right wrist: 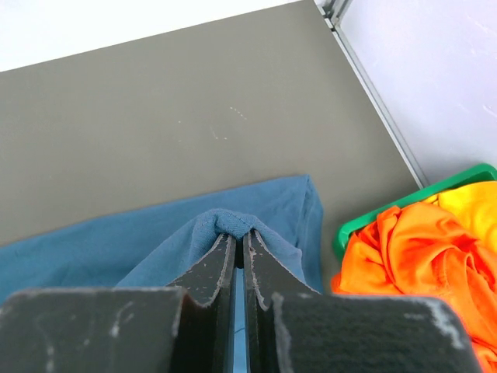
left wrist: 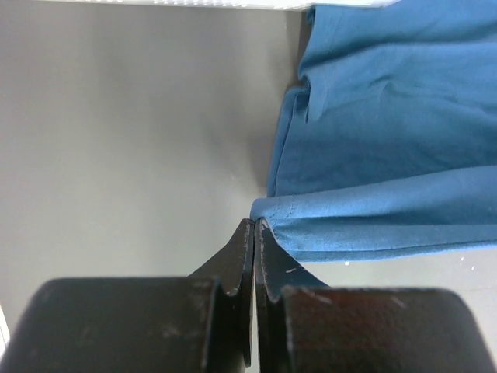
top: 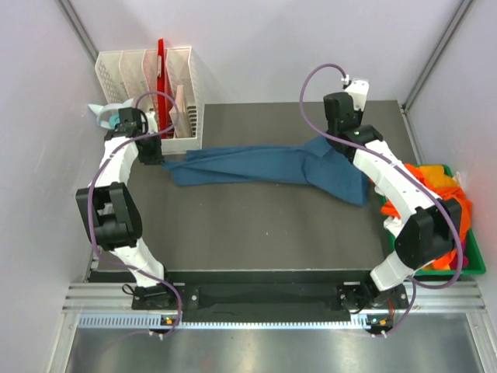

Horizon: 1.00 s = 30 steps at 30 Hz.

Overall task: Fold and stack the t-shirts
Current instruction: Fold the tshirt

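Note:
A large teal-blue t-shirt (top: pixel 264 167) is stretched in a long band across the far half of the dark mat. My left gripper (top: pixel 159 161) is shut on its left end. In the left wrist view the jaws (left wrist: pixel 255 224) are pressed together with a hemmed edge of the teal t-shirt (left wrist: pixel 388 132) pinched at their tips. My right gripper (top: pixel 334 140) is shut on the right end. In the right wrist view a fold of the teal t-shirt (right wrist: pixel 116 249) bunches over the closed tips (right wrist: pixel 239 237). Orange t-shirts (top: pixel 443 190) lie heaped at the right.
The green bin (top: pixel 475 260) holding the orange heap stands at the mat's right edge, its rim (right wrist: pixel 357 225) close to the right gripper. A white slotted rack (top: pixel 151 85) stands at the back left, just behind the left gripper. Walls close in on both sides.

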### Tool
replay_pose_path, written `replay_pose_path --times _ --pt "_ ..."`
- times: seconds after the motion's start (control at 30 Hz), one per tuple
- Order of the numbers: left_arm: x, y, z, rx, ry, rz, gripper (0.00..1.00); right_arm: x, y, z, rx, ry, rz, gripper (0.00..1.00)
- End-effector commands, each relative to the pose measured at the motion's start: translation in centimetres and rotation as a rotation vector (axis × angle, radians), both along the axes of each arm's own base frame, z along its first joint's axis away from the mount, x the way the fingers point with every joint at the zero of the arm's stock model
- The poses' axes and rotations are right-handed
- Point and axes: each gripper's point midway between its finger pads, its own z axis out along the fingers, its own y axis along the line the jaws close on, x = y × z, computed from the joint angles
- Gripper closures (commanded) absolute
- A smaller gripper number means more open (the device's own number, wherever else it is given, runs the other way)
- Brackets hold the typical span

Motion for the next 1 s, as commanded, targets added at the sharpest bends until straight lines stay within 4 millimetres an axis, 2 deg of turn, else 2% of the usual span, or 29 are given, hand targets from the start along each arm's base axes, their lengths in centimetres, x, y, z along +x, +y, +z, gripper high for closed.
replay_pose_path --times 0.0,0.13,0.33,0.47,0.63,0.67,0.77,0.97 --pt "2.7 0.6 3.0 0.028 -0.092 -0.009 1.00 -0.3 -1.7 3.1 0.019 -0.091 -0.036 1.00" --pt "4.3 -0.3 5.0 0.030 -0.139 -0.032 1.00 -1.5 -2.6 2.9 0.021 -0.097 -0.059 1.00" --pt "4.8 -2.7 5.9 0.038 -0.149 -0.092 1.00 -2.7 -4.2 2.7 0.026 -0.098 -0.089 1.00" --pt "4.0 -5.2 5.2 0.070 -0.131 -0.166 1.00 -3.2 -4.2 2.5 0.035 -0.095 -0.085 1.00" --pt "3.3 -5.7 3.7 0.084 -0.093 -0.184 1.00 -3.2 -3.8 1.5 0.058 -0.079 -0.076 1.00" --pt "3.2 -6.9 3.4 0.083 -0.085 -0.212 1.00 -3.3 -3.7 1.2 0.058 -0.073 -0.073 1.00" --pt "3.1 -6.8 2.5 0.088 -0.063 -0.210 1.00 -3.4 -3.6 0.5 0.063 -0.061 -0.071 1.00" --pt "3.6 -6.5 2.8 0.103 -0.076 -0.195 1.00 -3.1 -3.4 0.1 0.059 -0.051 -0.068 1.00"
